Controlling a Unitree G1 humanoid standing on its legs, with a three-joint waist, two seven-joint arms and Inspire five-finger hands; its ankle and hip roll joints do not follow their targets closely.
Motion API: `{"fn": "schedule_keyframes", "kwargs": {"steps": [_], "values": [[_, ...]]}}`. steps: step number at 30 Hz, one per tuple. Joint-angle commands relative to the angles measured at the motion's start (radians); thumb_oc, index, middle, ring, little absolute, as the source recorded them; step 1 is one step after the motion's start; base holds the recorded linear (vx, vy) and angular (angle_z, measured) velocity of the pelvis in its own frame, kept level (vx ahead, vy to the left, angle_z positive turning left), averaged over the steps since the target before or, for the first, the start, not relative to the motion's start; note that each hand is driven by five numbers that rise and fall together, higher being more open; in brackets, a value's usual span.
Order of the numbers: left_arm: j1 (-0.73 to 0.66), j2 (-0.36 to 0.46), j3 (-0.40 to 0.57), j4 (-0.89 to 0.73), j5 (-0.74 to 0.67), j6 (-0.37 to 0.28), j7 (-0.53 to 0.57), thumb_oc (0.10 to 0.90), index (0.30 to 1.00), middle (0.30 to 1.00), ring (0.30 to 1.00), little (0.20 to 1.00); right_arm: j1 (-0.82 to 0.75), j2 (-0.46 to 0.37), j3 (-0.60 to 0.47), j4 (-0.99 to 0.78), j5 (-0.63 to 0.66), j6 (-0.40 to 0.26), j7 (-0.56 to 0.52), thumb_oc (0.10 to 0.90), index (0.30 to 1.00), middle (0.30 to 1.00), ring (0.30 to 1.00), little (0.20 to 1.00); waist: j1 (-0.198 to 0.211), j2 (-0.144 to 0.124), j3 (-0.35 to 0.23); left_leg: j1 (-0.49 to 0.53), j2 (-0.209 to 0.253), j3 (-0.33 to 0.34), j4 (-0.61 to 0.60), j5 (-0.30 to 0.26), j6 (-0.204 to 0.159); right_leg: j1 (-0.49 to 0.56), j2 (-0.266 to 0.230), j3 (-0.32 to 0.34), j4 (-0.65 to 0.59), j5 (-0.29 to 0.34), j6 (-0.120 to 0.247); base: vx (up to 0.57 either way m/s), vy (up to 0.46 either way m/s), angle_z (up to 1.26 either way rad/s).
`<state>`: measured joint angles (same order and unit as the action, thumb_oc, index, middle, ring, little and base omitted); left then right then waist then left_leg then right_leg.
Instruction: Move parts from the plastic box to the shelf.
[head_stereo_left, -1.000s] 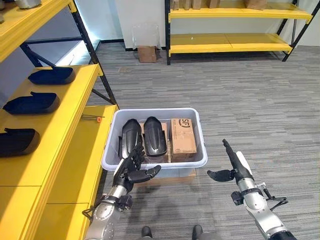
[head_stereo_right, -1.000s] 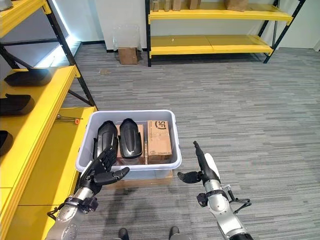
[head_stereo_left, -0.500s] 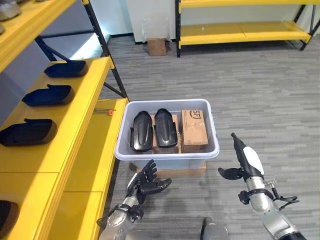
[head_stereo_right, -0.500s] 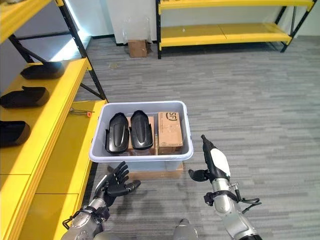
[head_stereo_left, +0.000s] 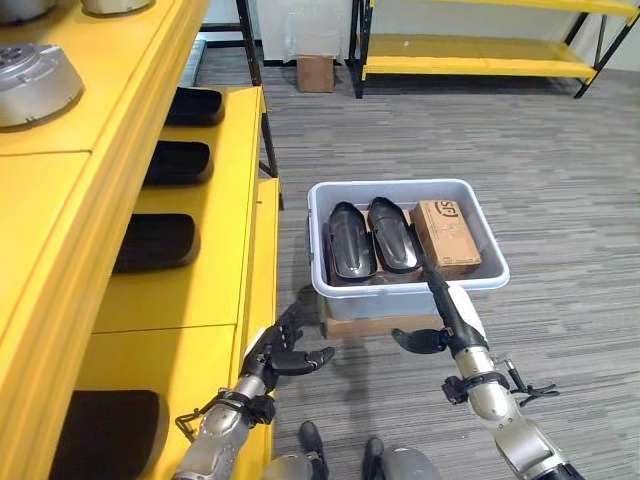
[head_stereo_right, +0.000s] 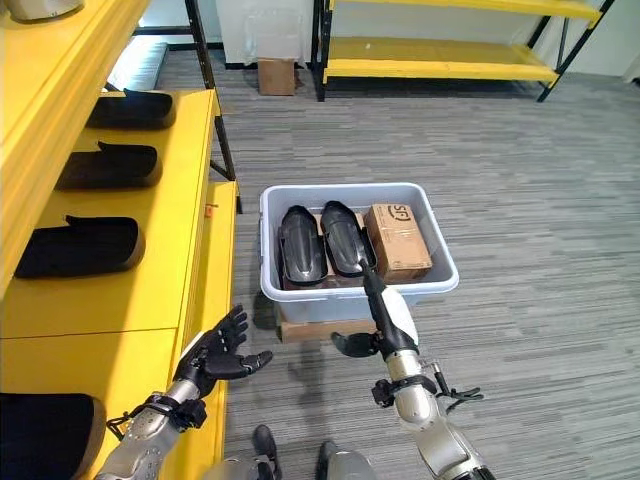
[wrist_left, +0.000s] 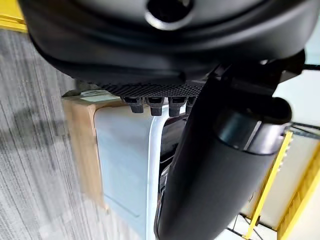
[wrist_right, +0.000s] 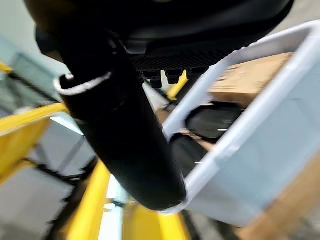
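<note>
The grey plastic box (head_stereo_left: 412, 291) stands on a low brown base on the floor, right of the yellow shelf (head_stereo_left: 215, 300). In it lie two black shell-shaped parts (head_stereo_left: 348, 241) (head_stereo_left: 392, 233) side by side, with a cardboard carton (head_stereo_left: 445, 237) to their right. My left hand (head_stereo_left: 281, 352) hangs open and empty by the shelf's front edge, left of the box. Just before the box's near wall, my right hand (head_stereo_left: 451, 319) is open too, fingers straight and pointing up over the rim. The right wrist view shows the rim (wrist_right: 235, 135) and a black part (wrist_right: 216, 121) inside.
Three black parts (head_stereo_left: 154, 243) (head_stereo_left: 179, 163) (head_stereo_left: 196, 105) lie in a row on the shelf's middle level, and another dark part (head_stereo_left: 108, 440) lies nearer on the same level. Silver metal discs (head_stereo_left: 33, 84) sit on the top level. A second yellow rack (head_stereo_left: 470, 66) and a small carton (head_stereo_left: 317, 72) stand far back.
The whole picture has shifted: the shelf now looms closer on the left and the box sits further right. My right hand has come in front of the box's near wall; both hands stay open and empty.
</note>
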<state>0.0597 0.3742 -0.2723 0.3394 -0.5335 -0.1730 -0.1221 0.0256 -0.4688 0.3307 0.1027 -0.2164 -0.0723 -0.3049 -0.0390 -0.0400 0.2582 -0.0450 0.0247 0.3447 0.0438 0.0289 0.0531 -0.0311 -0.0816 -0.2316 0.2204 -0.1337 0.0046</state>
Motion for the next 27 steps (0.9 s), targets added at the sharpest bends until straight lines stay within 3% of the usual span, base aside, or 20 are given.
{"fn": "schedule_keyframes", "kwargs": {"steps": [1,10,13,15,16,17,18,20,27], "values": [[-0.056,0.007,0.009,-0.124,0.003,-0.105,-0.043,0.9,1.0,1.0,1.0,1.0,-0.091,-0.071,-0.059,-0.064,-0.071,-0.071,-0.077,0.9,1.0,1.0,1.0,1.0,-0.006,0.015,-0.049,0.075,0.135,-0.09,0.028,-0.04,-0.084,0.055,-0.075,0.008,-0.046,0.07,0.08,0.09,-0.043,-0.05],[-0.046,-0.001,-0.008,-0.142,-0.003,-0.106,-0.032,0.9,1.0,1.0,1.0,1.0,-0.116,-0.121,-0.07,-0.073,-0.117,-0.048,-0.069,0.9,1.0,1.0,1.0,1.0,-0.019,0.013,-0.05,0.085,0.152,-0.076,0.041,-0.046,-0.091,0.063,-0.062,0.006,-0.028,0.045,0.058,0.03,0.001,-0.07],[-0.064,-0.008,-0.011,-0.132,-0.026,-0.106,-0.045,0.9,1.0,1.0,1.0,1.0,-0.118,-0.154,-0.096,-0.068,-0.113,-0.05,-0.06,0.9,1.0,1.0,1.0,1.0,-0.026,0.007,-0.043,0.082,0.146,-0.085,0.061,-0.06,-0.076,0.038,-0.045,0.0,0.061,0.009,0.053,-0.05,0.103,-0.08],[-0.088,-0.001,-0.026,-0.138,-0.023,-0.092,-0.045,0.9,1.0,1.0,1.0,1.0,-0.139,-0.151,-0.08,-0.062,-0.109,-0.059,-0.08,0.9,1.0,1.0,1.0,1.0,-0.042,0.016,-0.017,0.086,0.141,-0.132,0.053,-0.059,-0.056,-0.081,-0.036,0.092,0.3,0.052,0.1,-0.08,-0.007,0.11],[-0.096,0.003,-0.039,-0.135,-0.023,-0.089,-0.036,0.9,1.0,1.0,1.0,1.0,-0.142,-0.144,-0.078,-0.063,-0.114,-0.059,-0.079,0.9,1.0,1.0,1.0,1.0,-0.053,0.018,-0.013,0.092,0.138,-0.159,0.047,-0.057,-0.054,-0.106,-0.044,0.146,0.315,0.077,0.115,-0.01,-0.192,0.24],[-0.101,0.005,-0.054,-0.125,-0.035,-0.095,-0.029,0.9,1.0,1.0,1.0,1.0,-0.143,-0.137,-0.078,-0.061,-0.119,-0.07,-0.077,0.9,1.0,1.0,1.0,1.0,-0.06,0.022,-0.016,0.1,0.141,-0.179,0.027,-0.05,-0.059,-0.119,-0.062,0.186,0.286,0.116,0.126,0.03,-0.541,0.98],[-0.095,0.022,-0.064,-0.125,-0.057,-0.115,-0.004,0.9,1.0,1.0,1.0,1.0,-0.168,-0.125,-0.057,-0.057,-0.139,-0.109,-0.057,0.9,1.0,1.0,1.0,1.0,-0.057,0.023,-0.015,0.123,0.173,-0.209,-0.022,-0.033,-0.094,-0.126,-0.121,0.231,0.145,0.174,0.144,0.02,-0.576,0.98],[-0.067,0.016,-0.046,-0.154,-0.081,-0.098,-0.01,0.9,1.0,1.0,1.0,1.0,-0.212,-0.142,-0.043,-0.097,-0.124,-0.08,-0.013,0.9,1.0,1.0,1.0,1.0,-0.04,0.03,-0.015,0.108,0.234,-0.208,-0.022,-0.007,-0.141,-0.075,-0.111,0.186,0.054,0.093,0.137,0.05,-0.455,0.61],[-0.075,-0.026,-0.062,-0.102,-0.057,-0.13,-0.019,0.9,1.0,1.0,1.0,1.0,-0.258,-0.177,-0.022,-0.109,-0.11,-0.062,-0.006,0.9,1.0,1.0,1.0,1.0,-0.023,0.027,-0.011,0.048,0.298,-0.204,-0.03,0.061,-0.172,-0.041,-0.098,0.107,0.019,0.056,0.091,0.01,-0.099,0.34]]}}
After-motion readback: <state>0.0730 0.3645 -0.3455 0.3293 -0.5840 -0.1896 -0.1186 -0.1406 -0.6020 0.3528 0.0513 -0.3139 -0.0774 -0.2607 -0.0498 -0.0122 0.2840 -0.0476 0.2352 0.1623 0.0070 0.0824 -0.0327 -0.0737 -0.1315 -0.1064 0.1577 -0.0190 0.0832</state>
